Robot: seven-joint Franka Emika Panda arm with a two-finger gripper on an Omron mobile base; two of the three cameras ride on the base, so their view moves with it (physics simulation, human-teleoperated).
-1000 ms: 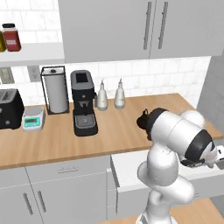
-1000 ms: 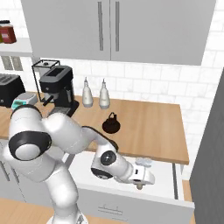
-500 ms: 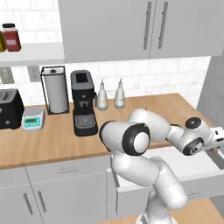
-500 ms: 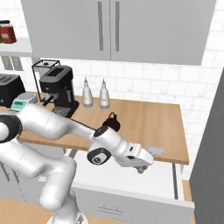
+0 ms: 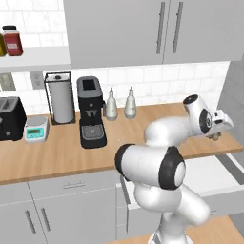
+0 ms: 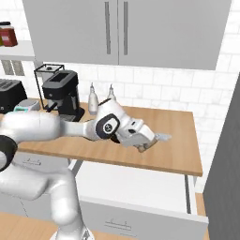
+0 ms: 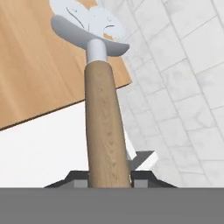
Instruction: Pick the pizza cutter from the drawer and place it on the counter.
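Note:
My gripper (image 6: 149, 142) is shut on the pizza cutter (image 6: 158, 138) and holds it just above the right part of the wood-grain counter (image 6: 176, 126). In the hand view the brown handle (image 7: 105, 131) runs up from my gripper (image 7: 109, 178) to the silvery wheel (image 7: 89, 19), which hangs over the counter (image 7: 35, 65) near its edge. The left base view has the gripper (image 5: 218, 127) at the counter's right end (image 5: 62, 152). Below it the drawer (image 6: 136, 185) stands pulled out, its white inside (image 5: 209, 176) bare where I can see it.
On the counter's back stand a black coffee machine (image 5: 90, 112), a paper towel holder (image 5: 60, 97), two bottles (image 5: 120, 102), a small scale (image 5: 36, 129) and a toaster (image 5: 10, 118). Wall cabinets (image 6: 122, 30) hang overhead. A tall grey panel (image 6: 225, 164) closes the right side.
The arm has swung up out of the drawer with the pizza cutter, to above the right end of the counter.

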